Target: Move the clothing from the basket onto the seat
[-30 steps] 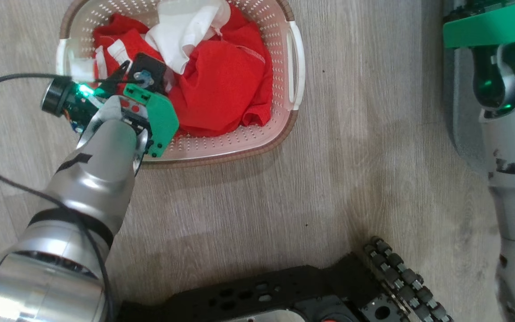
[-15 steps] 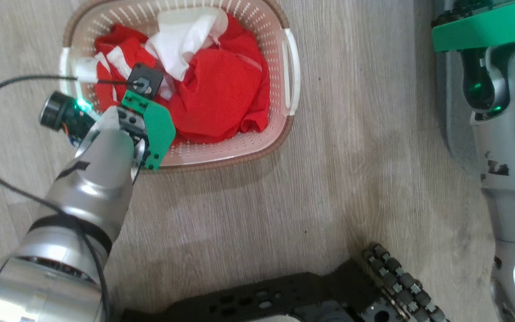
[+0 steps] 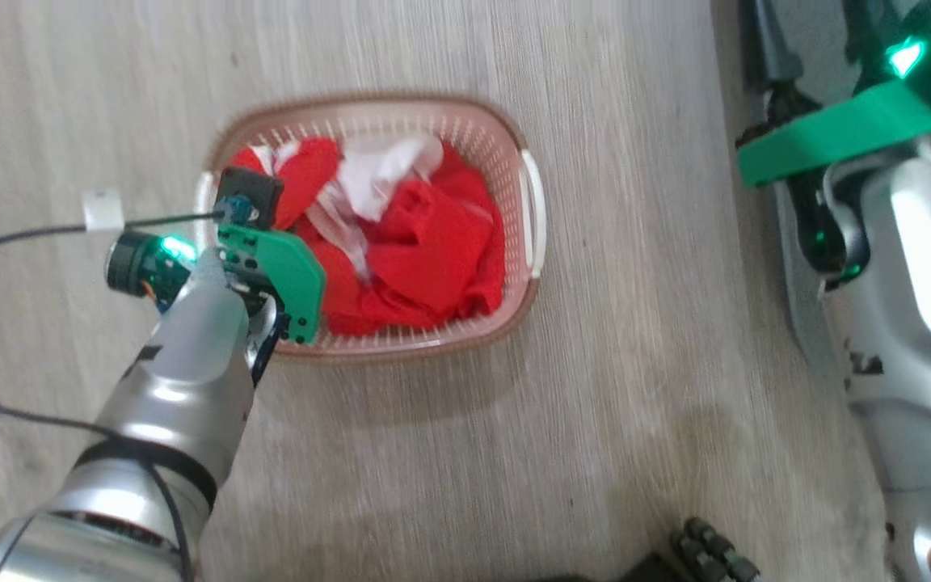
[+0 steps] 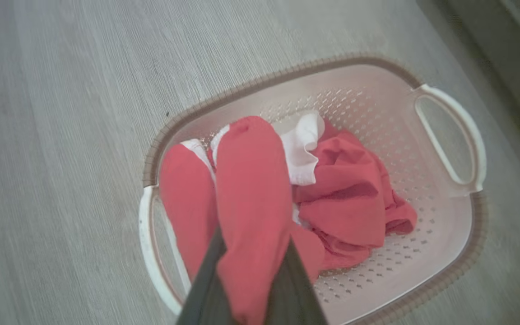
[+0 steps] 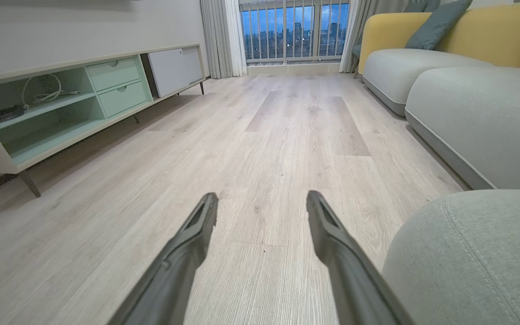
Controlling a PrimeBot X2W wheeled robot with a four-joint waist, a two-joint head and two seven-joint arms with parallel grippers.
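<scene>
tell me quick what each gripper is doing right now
left gripper: shut on a red garment above the basket
right gripper: open, fingers apart, holding nothing

Your left arm [image 3: 191,372] comes in from seven o'clock of the head view and reaches toward twelve, its wrist tipped so the gripper points down. Your left gripper [image 4: 253,253] has its two dark fingers pinched tight on a fold of red garment [image 4: 251,180]. Your right arm [image 3: 910,323] runs up the edge from five to two o'clock. Your right gripper [image 5: 262,198] points level, fingers spread wide, holding nothing.
</scene>
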